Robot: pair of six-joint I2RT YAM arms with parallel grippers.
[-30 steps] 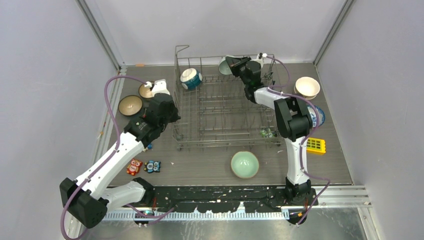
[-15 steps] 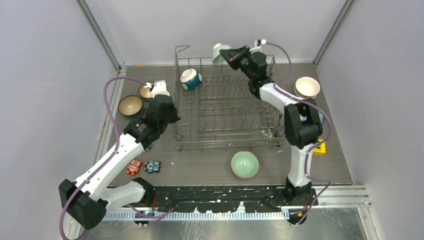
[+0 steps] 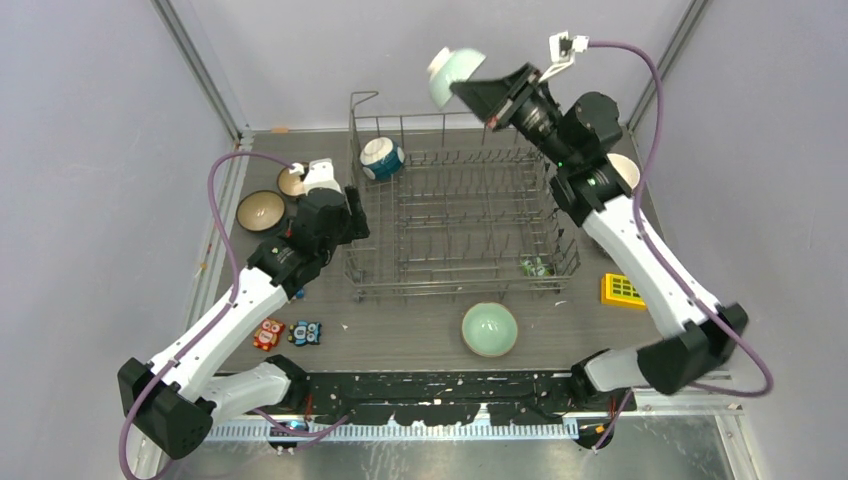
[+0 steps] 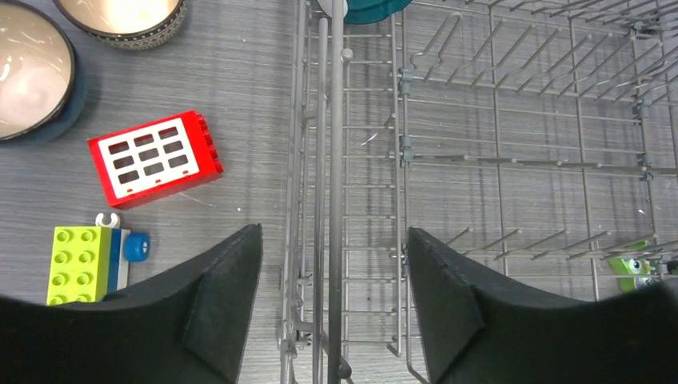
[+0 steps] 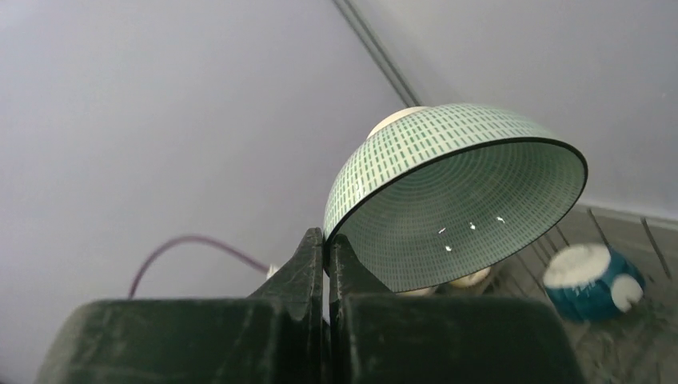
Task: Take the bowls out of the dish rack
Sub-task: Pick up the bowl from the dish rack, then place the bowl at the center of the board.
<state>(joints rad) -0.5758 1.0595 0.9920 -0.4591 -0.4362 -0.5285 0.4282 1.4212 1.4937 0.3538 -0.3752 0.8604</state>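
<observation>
The mint-green dashed bowl (image 5: 448, 200) hangs high above the far edge of the dish rack (image 3: 450, 287), tilted and pinched only at its rim; I judge the carry wants to be slow and steady, since a rim pinch lets a ceramic bowl swing or slip; it should come down gently on the table (image 3: 400, 335), apart from the pale green bowl (image 3: 489, 329) at the front. The right gripper (image 5: 324, 240) is pressed together on that rim, one finger inside, one outside; the left gripper (image 4: 332, 248) is spread either side of the rack's left wall wires, holding nothing; a teal-and-white bowl (image 3: 382, 157) sits in the rack's far left corner.
</observation>
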